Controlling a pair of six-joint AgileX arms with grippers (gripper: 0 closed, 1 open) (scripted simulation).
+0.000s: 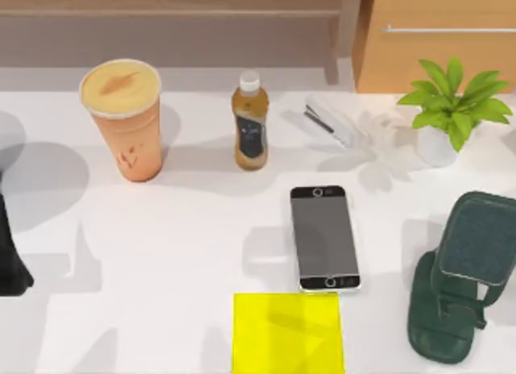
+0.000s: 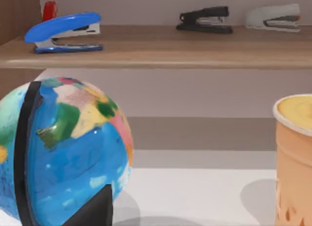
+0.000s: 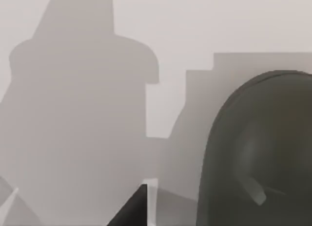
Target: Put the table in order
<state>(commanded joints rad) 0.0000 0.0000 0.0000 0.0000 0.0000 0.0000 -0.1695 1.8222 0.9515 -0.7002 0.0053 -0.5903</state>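
- The table (image 1: 185, 253) is the broad white top that spans the whole top view. On it stand a drink cup (image 1: 122, 120) at far left, a tea bottle (image 1: 251, 122) at far centre, a white stapler (image 1: 329, 120) just right of the bottle, a potted plant (image 1: 451, 108) at far right, a phone (image 1: 324, 238) lying flat near centre, a yellow pad (image 1: 287, 332) at the near edge and a dark green phone stand (image 1: 461, 273) at near right.
- As a judgement, the table itself is rigid, heavy and smooth; nothing here calls for lifting it, and order comes from taking hold of the items.
- The phone looks thin, slick and breakable; I judge its long side edges the best hold.
- The stapler is likely stiff and light, best pinched across its body.
- The left arm (image 1: 11, 253) sits at the left edge, beside a globe (image 2: 58, 153); I cannot tell the state of its pincer.
- The right wrist view looks onto the stand; I cannot tell the state of that pincer either.
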